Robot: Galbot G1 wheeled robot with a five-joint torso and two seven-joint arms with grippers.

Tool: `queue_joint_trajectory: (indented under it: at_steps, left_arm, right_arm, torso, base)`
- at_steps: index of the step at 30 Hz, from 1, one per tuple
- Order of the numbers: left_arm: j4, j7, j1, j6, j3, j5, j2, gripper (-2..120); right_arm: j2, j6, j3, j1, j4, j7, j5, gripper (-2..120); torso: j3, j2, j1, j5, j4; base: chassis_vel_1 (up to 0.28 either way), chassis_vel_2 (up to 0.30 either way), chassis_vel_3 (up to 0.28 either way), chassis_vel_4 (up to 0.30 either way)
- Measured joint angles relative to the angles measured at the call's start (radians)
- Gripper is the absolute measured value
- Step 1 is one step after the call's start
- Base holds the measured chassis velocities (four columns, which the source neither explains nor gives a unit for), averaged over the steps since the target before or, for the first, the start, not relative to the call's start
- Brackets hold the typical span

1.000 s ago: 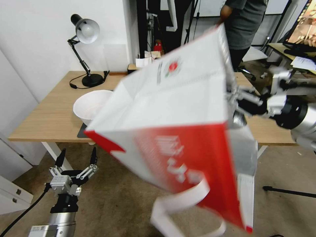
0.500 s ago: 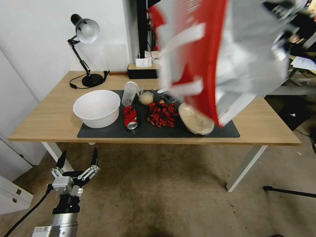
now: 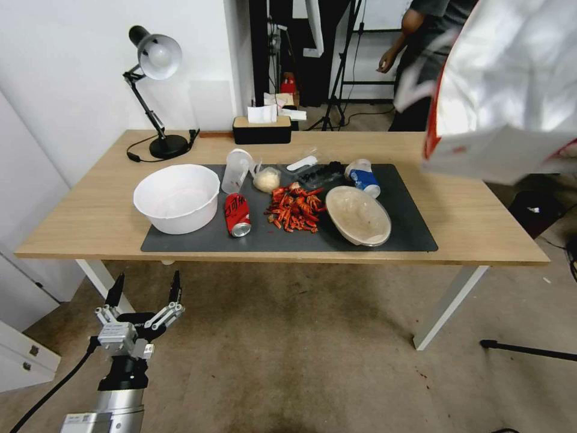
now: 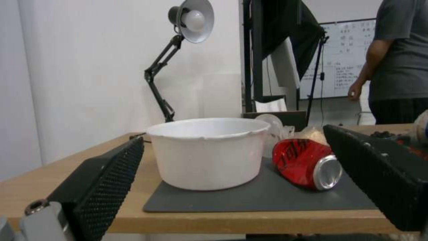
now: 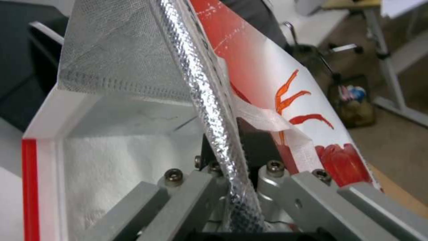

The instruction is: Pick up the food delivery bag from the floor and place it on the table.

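The food delivery bag (image 3: 511, 90), white with red panels, hangs tilted in the air at the upper right, above the right end of the table (image 3: 90, 222). In the right wrist view my right gripper (image 5: 232, 157) is shut on the bag's (image 5: 133, 67) silver foil rim, with a white strap beside it. My left gripper (image 3: 146, 284) is open at about tabletop height, in front of the table's left end; its black pads (image 4: 107, 180) frame the white bowl.
On the dark mat (image 3: 409, 234) lie a white bowl (image 3: 176, 197), a red can (image 3: 237, 214), red food pieces (image 3: 294, 207), an oval dish (image 3: 358, 215) and a bottle (image 3: 362, 177). A desk lamp (image 3: 157, 57) and tissue box (image 3: 262, 127) stand behind. A black stand leg (image 3: 529, 350) lies right.
The bag swung from close in front of the head camera up and to the right, uncovering the table and what lies on it. The left arm stayed put.
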Motion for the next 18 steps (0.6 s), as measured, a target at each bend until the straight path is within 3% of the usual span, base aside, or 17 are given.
queue_joint_trajectory:
  at_steps: [18]
  left_arm:
    - [-0.020, -0.005, 0.027, -0.011, 0.003, 0.021, -0.017, 100]
  right_arm:
    - [0.037, -0.073, -0.016, -0.051, -0.006, 0.146, 0.052, 0]
  torso:
    - [0.000, 0.000, 0.000, -0.0002, 0.0000]
  base:
    - [0.000, 0.000, 0.000, 0.000]
